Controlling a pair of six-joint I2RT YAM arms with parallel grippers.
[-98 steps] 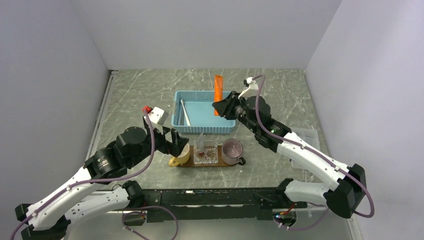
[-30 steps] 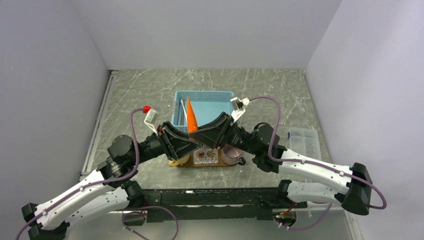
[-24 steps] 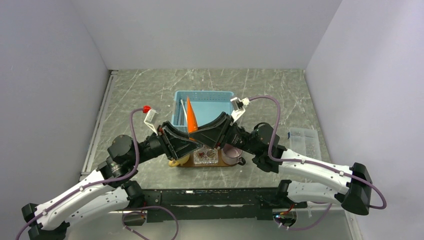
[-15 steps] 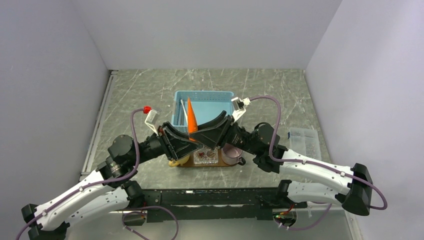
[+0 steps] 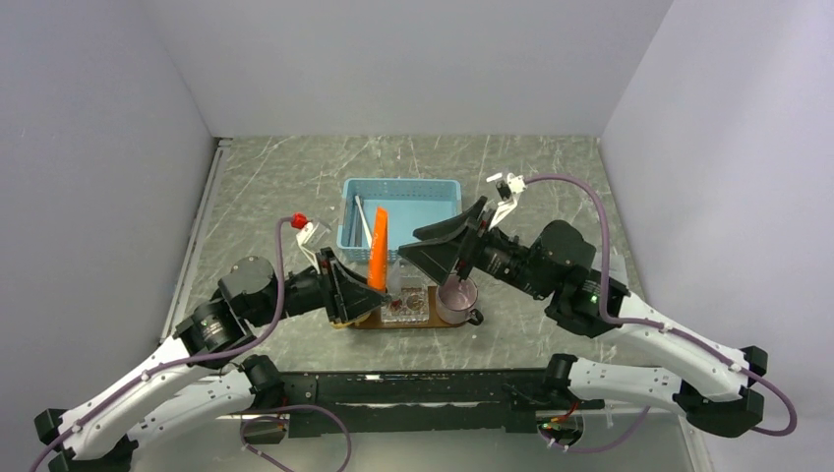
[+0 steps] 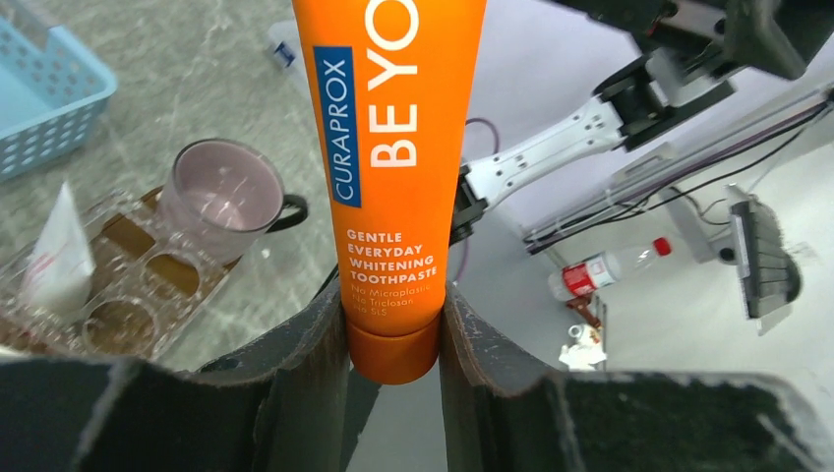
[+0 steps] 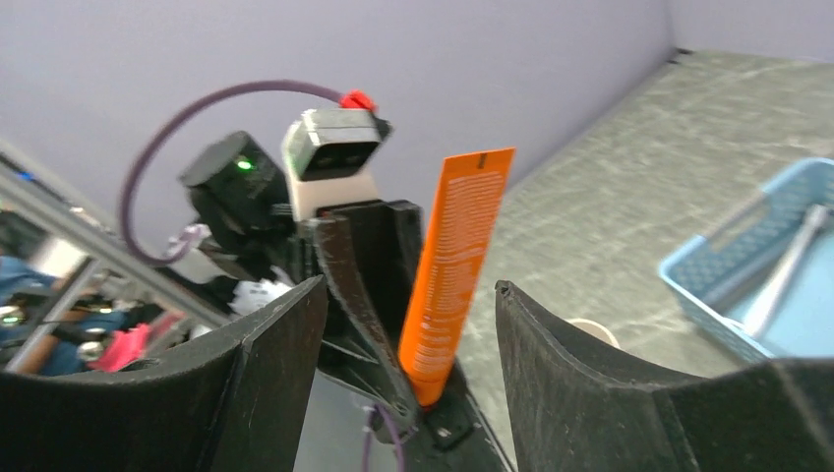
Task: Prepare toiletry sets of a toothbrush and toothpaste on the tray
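Jaws of the left gripper [image 6: 393, 329] are clamped on the cap end of the toothpaste [image 6: 398, 147], which stands upright over the left half of the tray [image 5: 425, 324]. Jaws of the right gripper [image 7: 408, 290] are spread wide, just beside the tube but not touching it, above the mug [image 5: 456, 298] at the tray's right end. Behind the tray, a toothbrush [image 5: 361, 216] lies in the basket [image 5: 408, 192].
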